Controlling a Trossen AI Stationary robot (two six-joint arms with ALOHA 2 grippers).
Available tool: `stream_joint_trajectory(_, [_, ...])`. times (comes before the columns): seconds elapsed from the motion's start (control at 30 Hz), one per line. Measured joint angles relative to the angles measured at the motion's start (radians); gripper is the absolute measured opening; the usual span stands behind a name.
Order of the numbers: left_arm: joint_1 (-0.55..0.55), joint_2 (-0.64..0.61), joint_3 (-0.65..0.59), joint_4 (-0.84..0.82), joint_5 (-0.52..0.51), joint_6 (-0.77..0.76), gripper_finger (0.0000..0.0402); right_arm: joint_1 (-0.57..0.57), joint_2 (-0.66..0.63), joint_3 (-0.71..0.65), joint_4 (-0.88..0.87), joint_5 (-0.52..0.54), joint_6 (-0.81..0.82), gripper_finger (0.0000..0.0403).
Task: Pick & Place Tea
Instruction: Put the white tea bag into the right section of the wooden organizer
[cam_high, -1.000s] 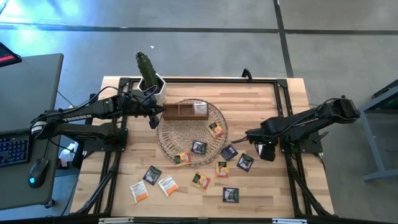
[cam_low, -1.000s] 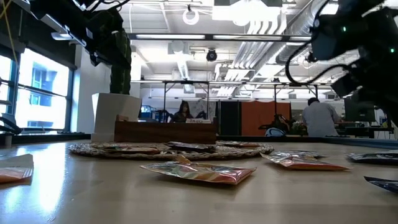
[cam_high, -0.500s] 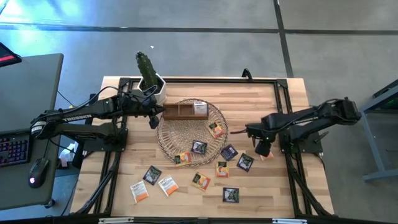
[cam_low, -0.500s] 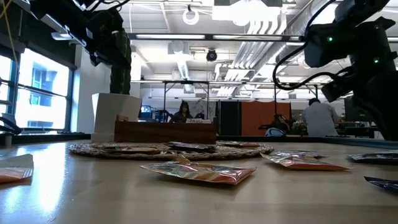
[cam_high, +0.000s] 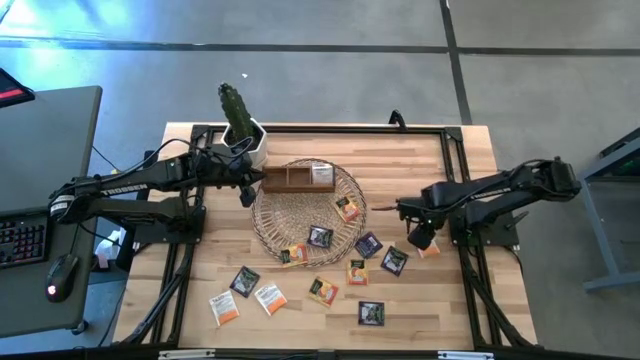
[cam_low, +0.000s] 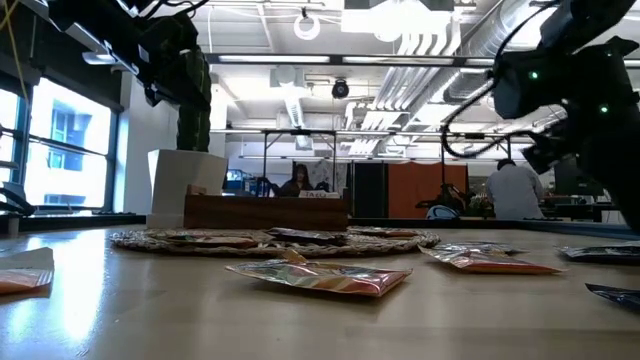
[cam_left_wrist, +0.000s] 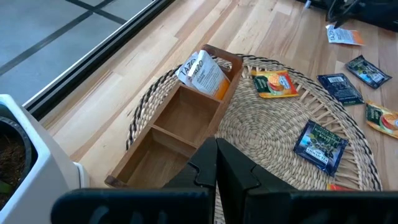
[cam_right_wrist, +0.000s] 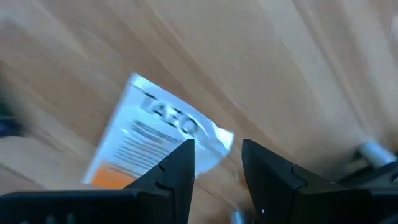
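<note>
Several tea sachets lie scattered on the table and on the round wicker mat (cam_high: 268, 226). Two orange-and-white sachets stand in the far compartment of the wooden box (cam_high: 296, 179). Another orange-and-white sachet (cam_right_wrist: 151, 145) lies flat on the table at the right (cam_high: 432, 250). My right gripper (cam_high: 419, 238) hangs over it, pointing down. It is open (cam_right_wrist: 217, 167), with the sachet's corner showing just beyond the gap between the fingers. My left gripper (cam_left_wrist: 216, 163) is shut with nothing in it, held above the box's near-left end (cam_high: 246, 194).
A white pot with a cactus (cam_high: 243, 132) stands at the far left, behind the box. Dark and orange sachets (cam_high: 394, 261) lie close to the left of my right gripper. Black frame rails (cam_high: 462, 170) run along the table's edges.
My right gripper has sunk a little toward the sachet at the table's right, shifted slightly toward the table's left, and rolled about its own pointing line. Its fingers stay open.
</note>
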Motion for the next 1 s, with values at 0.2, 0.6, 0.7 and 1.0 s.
stream_joint_trajectory(0.2, [0.000, 0.000, 0.000, 0.000, 0.000, 0.000, 0.0000, 0.001, 0.000, -0.053, 0.071, -0.038, 0.018, 0.0130])
stream_joint_trajectory(0.6, [0.000, 0.000, 0.000, 0.000, 0.000, 0.000, 0.0000, 0.001, -0.004, -0.088, 0.124, -0.018, 0.097, 0.0070])
stream_joint_trajectory(0.7, [0.000, 0.000, 0.000, 0.000, 0.000, 0.000, 0.0000, 0.003, -0.002, -0.079, 0.127, -0.009, 0.103, 0.0017])
stream_joint_trajectory(1.0, [0.000, 0.000, 0.000, 0.000, 0.000, 0.000, 0.0000, 0.011, 0.003, 0.097, 0.236, 0.201, 0.076, 0.0004])
